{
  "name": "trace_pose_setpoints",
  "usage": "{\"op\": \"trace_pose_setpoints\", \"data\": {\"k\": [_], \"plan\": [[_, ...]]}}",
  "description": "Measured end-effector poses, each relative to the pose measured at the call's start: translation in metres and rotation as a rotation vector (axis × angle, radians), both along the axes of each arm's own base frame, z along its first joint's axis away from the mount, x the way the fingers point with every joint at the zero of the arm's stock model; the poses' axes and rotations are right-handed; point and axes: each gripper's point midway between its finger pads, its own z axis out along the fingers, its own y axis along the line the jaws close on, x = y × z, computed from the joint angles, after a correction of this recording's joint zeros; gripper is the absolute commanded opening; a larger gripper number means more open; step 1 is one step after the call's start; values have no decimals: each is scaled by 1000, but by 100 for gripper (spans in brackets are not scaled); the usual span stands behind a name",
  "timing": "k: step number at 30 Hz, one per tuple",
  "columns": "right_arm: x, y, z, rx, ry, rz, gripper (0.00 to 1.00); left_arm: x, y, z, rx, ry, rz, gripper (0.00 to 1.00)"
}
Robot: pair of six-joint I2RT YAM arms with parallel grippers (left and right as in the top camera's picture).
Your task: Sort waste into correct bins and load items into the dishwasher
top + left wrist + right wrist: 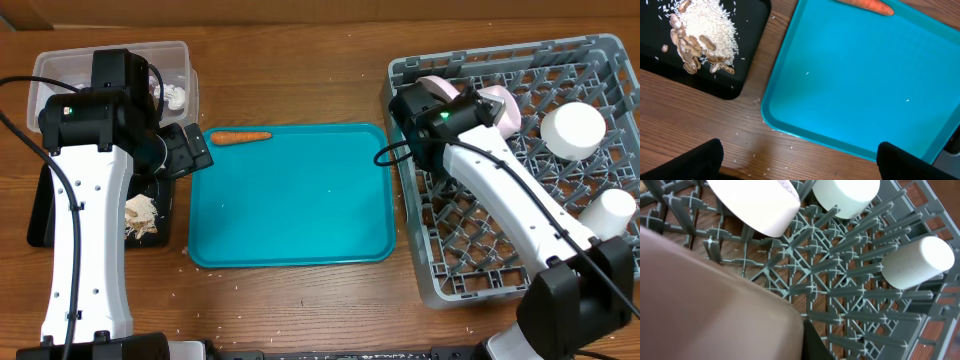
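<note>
My right pincer (pixel 425 118), clenched on the pink bowl (pixel 715 305), may jam it against rack pegs (pixel 840 282); my left pincer (pixel 805 162) gapes, released.

Carrier: wooden surface (pixel 300 70), brown, grain running left to right. Four things sit directly on it. At far left corner: clear tub (pixel 184 48). Just in front of tub, near left edge: black tray (pixel 38 225). In centre: teal tray (pixel 300 200), just beside black tray, narrow strip of wood between. At right, close beside teal tray: grey dish rack (pixel 425 285). On bare wood by teal tray's near corner: loose white grains (pixel 792 146), scattered.
</note>
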Motion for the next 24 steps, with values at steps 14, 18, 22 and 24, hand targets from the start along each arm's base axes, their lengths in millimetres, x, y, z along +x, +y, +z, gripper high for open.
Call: {"op": "trace_pose_setpoints", "data": {"k": [14, 18, 22, 24], "plan": [[-12, -4, 9, 23, 8, -15, 4, 0, 0, 0, 0, 0, 0, 100], [-20, -7, 9, 25, 12, -59, 4, 0, 0, 0, 0, 0, -1, 100], [-21, -7, 8, 35, -2, -84, 4, 0, 0, 0, 0, 0, -3, 100], [-21, -7, 8, 38, -7, -90, 4, 0, 0, 0, 1, 0, -3, 99]]}}
